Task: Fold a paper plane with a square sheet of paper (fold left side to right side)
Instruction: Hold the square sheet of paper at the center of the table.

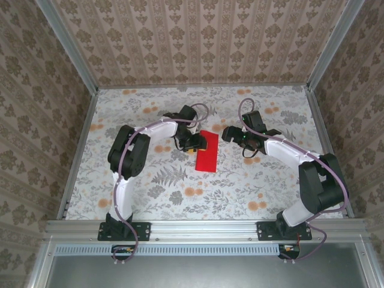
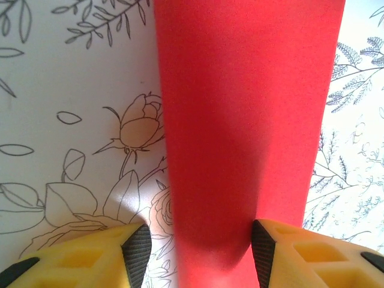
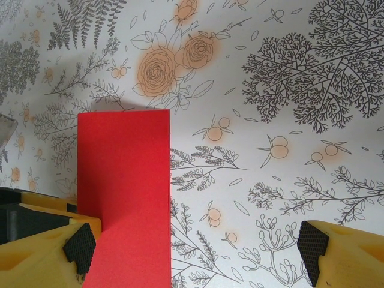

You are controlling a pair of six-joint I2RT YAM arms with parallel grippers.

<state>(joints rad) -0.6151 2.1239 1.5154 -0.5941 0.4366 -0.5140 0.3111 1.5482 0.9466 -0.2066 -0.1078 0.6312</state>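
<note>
Left wrist shows my left claw (image 2: pixel 199 240) released, right claw (image 3: pixel 197 243) gaping too; light, floppy red paper (image 2: pixel 246 108) probably wants an edge pinch

No legible text, labels, brands, numbers or signs anywhere in view. Thin bright red sheet of paper (image 1: pixel 207 153): plain, no print. White floral-printed table covering (image 1: pixel 270 180): drawn flowers, leaves and branches only, no lettering.
</note>
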